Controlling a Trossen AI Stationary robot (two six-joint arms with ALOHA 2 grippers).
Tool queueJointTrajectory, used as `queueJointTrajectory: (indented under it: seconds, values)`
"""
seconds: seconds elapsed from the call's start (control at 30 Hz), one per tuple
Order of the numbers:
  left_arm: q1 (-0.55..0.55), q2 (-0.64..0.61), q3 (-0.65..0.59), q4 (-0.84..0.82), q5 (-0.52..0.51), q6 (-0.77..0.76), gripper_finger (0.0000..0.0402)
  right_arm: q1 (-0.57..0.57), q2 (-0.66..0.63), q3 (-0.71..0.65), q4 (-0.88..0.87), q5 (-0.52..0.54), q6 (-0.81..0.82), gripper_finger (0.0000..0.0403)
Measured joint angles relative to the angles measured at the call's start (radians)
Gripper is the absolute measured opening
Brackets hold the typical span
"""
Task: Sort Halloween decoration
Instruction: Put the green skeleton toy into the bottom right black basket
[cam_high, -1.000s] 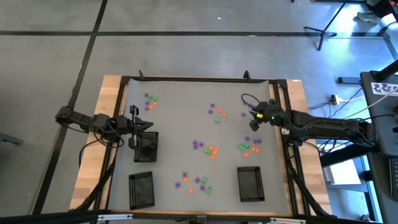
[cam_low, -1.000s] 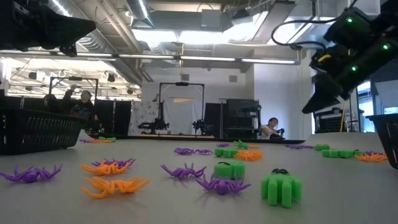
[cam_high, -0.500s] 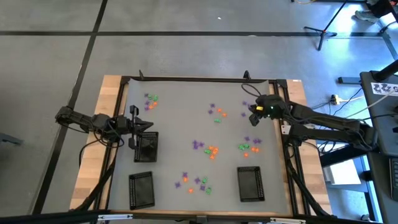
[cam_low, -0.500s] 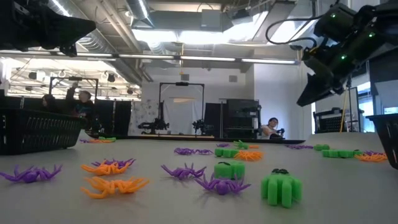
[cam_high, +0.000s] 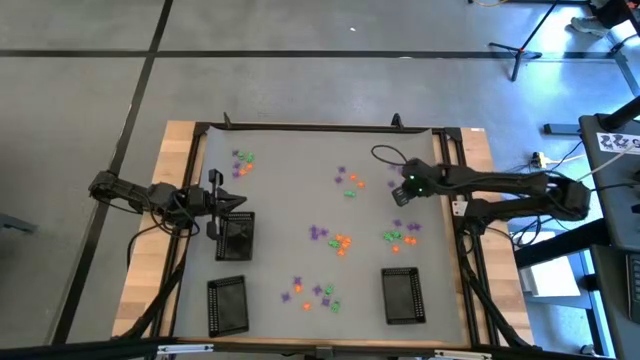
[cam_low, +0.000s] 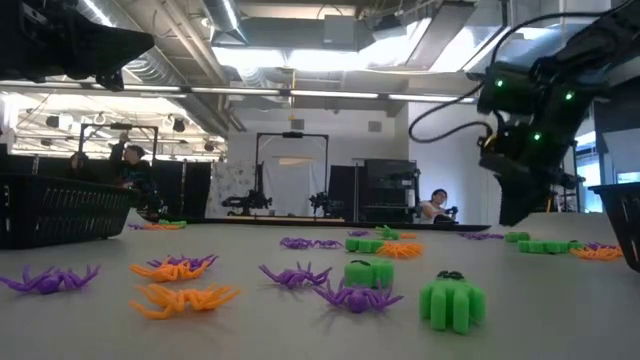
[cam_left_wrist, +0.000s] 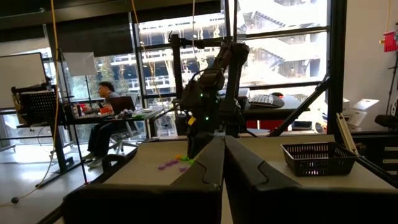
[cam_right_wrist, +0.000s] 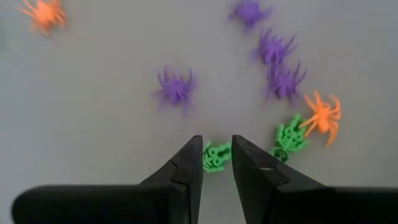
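Observation:
The Halloween decoration lies in loose clusters of tiny orange, purple and green trinkets on the grey mat. My right gripper hangs above the mat at the right, pointing steeply down, open by a narrow gap and holding nothing. In the right wrist view a green trinket shows on the mat through that gap, with purple spiders and an orange one around it. My left gripper is shut and waits at the table's left.
Three black mesh trays rest on the mat: one under the left arm, one at the near left, one at the near right. More trinkets lie at the far left and near middle. People sit in the room beyond.
My right gripper has come down toward the mat and gone a little toward the table's left, tipping from a shallow slant to point steeply down and rolling about its own line. Its finger gap looks unchanged. No trinket has moved.

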Motion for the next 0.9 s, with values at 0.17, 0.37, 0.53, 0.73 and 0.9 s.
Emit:
queueJointTrajectory:
  seconds: [0.17, 0.37, 0.53, 0.73, 0.9]
  values:
    - [0.000, 0.000, 0.000, 0.000, 0.000, 0.000, 0.0000, 0.000, 0.062, 0.001, 0.011, -0.008, 0.002, 0.0083]
    - [0.000, 0.000, 0.000, 0.000, 0.000, 0.000, 0.0000, 0.000, 0.074, 0.002, 0.017, -0.022, 0.003, 0.0112]
    - [0.000, 0.000, 0.000, 0.000, 0.000, 0.000, 0.0000, -0.001, 0.075, 0.002, 0.012, -0.029, 0.003, 0.0170]
    - [0.000, 0.000, 0.000, 0.000, 0.000, 0.000, 0.0000, 0.000, 0.077, -0.002, 0.000, -0.074, 0.029, 0.0216]
    - [0.000, 0.000, 0.000, 0.000, 0.000, 0.000, 0.0000, 0.000, 0.077, -0.001, -0.006, -0.077, 0.030, 0.0205]
